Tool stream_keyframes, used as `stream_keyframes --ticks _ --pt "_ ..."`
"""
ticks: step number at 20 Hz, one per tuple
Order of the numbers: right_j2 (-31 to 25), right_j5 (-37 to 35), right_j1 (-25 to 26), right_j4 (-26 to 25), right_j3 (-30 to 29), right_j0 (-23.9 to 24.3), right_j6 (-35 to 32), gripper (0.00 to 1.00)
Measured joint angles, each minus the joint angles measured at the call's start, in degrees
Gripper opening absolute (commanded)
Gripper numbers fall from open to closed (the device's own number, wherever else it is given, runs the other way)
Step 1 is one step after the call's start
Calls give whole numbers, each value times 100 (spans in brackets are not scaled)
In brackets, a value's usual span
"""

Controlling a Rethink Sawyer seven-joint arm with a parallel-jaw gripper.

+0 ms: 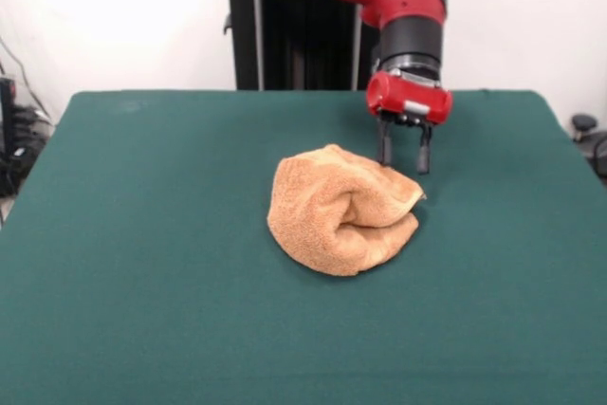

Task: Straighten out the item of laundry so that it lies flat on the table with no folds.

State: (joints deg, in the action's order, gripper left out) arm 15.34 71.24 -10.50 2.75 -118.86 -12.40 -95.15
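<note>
The light orange-tan terry towel (340, 211) lies bunched and folded over itself near the middle of the dark green table (142, 263). Its upper layer curls over the lower one, with a pointed corner at its right end. My gripper (404, 164) hangs from the red arm just behind and above that right end. Its two black fingers (384, 147) stand apart, so it is open and empty. The fingertips are close to the towel's upper right edge; I cannot tell whether they touch it.
The black pedestal (285, 35) stands behind the table's far edge. Dark equipment and cables (11, 139) sit off the table's left side, and a small dark object (586, 126) off its right side.
</note>
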Motion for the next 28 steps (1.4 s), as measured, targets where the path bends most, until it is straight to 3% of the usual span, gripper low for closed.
stream_keyframes --ticks 14,28 --pt "197 189 12 0 0 -216 0 100" --pt "263 189 564 37 203 -431 0 100"
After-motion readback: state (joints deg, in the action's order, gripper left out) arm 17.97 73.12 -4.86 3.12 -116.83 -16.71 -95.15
